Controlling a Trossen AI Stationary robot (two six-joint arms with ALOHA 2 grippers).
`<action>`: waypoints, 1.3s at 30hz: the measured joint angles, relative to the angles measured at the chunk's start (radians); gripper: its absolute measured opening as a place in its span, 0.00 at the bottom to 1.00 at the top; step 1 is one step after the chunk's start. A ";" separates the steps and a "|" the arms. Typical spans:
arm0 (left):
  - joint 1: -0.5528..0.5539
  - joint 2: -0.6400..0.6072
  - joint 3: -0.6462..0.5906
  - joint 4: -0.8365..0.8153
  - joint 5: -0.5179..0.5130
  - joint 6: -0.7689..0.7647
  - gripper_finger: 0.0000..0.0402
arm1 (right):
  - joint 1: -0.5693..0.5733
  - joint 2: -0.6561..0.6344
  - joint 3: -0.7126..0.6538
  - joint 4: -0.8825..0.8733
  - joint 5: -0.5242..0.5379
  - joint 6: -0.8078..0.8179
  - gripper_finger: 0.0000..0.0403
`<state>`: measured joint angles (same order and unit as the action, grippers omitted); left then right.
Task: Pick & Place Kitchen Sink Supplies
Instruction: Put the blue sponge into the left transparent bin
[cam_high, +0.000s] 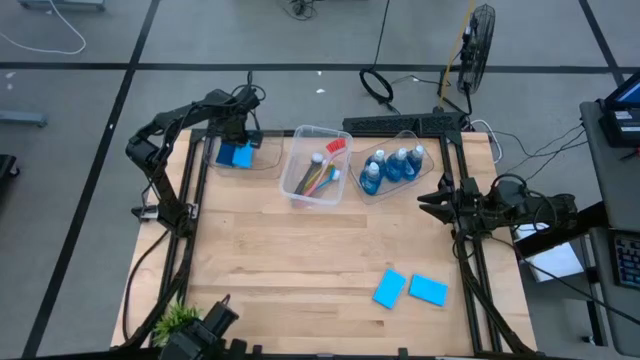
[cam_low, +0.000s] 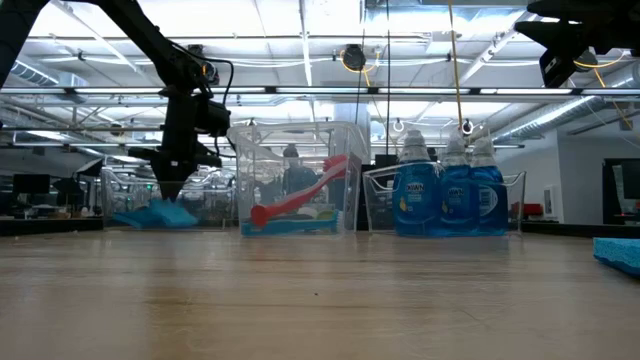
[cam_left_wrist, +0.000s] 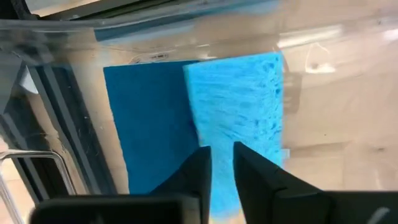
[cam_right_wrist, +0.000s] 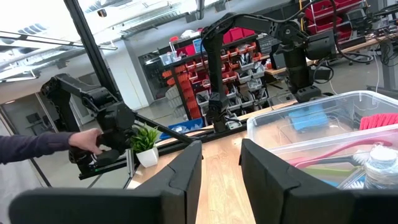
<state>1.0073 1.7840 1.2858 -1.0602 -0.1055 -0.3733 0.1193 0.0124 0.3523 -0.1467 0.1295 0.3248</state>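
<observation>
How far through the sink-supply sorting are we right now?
Done: four bottles sit in the right bin, brushes in the middle bin, and a dark blue sponge lies in the left bin. In hand: the left gripper holds a lighter sponge over it. Left: two sponges on the table. The right gripper waits, open.

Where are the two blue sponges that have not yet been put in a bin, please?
In the high view, both loose sponges lie side by side on the wooden table, near its front right edge, before the right arm.
</observation>
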 joint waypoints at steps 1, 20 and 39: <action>0.000 0.000 0.000 -0.006 0.000 0.007 0.19 | 0.000 0.000 0.000 0.000 0.000 0.000 0.24; 0.000 -0.005 0.000 -0.123 0.031 0.025 0.62 | 0.000 0.000 0.000 0.000 0.000 0.000 0.24; -0.061 -0.283 0.002 -0.111 0.059 -0.030 0.63 | 0.000 0.000 0.000 0.001 0.000 0.000 0.24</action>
<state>0.9466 1.5014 1.2877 -1.1708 -0.0460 -0.4034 0.1196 0.0128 0.3523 -0.1459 0.1295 0.3248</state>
